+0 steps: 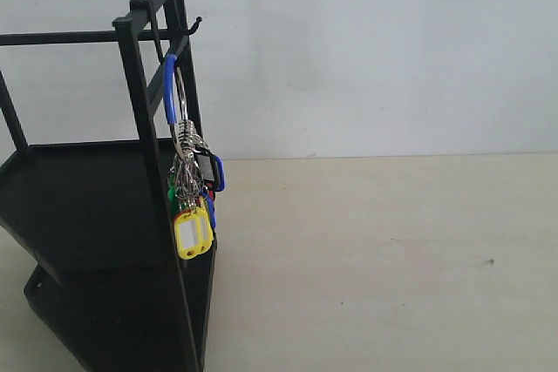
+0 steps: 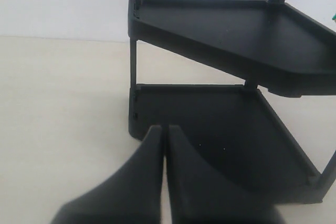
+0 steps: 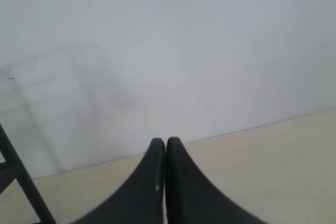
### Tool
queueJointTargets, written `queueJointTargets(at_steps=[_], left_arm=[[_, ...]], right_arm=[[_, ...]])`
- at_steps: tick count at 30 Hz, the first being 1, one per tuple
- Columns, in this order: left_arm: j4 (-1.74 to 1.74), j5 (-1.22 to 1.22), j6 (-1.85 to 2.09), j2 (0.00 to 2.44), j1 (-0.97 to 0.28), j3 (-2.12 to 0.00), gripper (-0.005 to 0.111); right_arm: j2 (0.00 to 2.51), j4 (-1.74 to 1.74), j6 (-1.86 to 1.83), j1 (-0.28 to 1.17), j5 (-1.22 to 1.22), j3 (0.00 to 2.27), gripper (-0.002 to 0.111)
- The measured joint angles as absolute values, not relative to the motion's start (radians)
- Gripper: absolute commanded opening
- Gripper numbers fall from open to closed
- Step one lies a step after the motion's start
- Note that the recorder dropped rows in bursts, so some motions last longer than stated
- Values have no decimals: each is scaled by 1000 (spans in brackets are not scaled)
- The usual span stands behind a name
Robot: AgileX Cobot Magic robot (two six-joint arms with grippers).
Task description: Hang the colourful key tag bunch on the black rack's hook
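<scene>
Plain white wall [image 1: 392,58] behind a pale beige tabletop [image 1: 392,259] — soft, even light, faint grey shadows

You lose the black rack [image 1: 87,206] past the left and bottom edges; in the colourful key tag bunch [image 1: 190,189], yellow tags hide most others.

Pale cream table [image 1: 375,259], matte, with a faint grain, nothing fancy. Just one thing standing on it: black rack [image 1: 87,215], over at 8 o'clock in the exterior view and cut off by the frame edge there. Lowest tray [image 2: 210,129] sitting right down near the top, corner post touching the surface in the left wrist view. Tiny dark speck [image 1: 490,261] out at 4 o'clock, well apart from the rack. Couple of fainter flecks nearer the middle. Back edge butting up against a white wall [image 1: 392,58] at 12 o'clock.
</scene>
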State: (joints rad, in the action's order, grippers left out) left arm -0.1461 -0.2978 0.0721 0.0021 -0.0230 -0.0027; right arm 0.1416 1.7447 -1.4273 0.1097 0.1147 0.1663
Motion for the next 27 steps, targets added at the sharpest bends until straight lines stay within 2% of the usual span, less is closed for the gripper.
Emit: queueJointTargets(at_steps=[7,12,18,22,27], left_arm=[[-146,-298,72,2,-23,-3,4],[-146,-298,72,2,-23,-3,4],[-146,-298,72,2,-23,-3,4],[-146,-298,72,2,-23,-3,4],[-146,-298,72,2,-23,-3,4]], right_arm=[[142,1747,-1407,110,-131,166,0],[142,1658,-1360,110,-153,150,0],[142,1138,-914,110,-115,96,0],[118,679,-436,97,-51,41,0],[39,354,-127,91,-39,5,0]])
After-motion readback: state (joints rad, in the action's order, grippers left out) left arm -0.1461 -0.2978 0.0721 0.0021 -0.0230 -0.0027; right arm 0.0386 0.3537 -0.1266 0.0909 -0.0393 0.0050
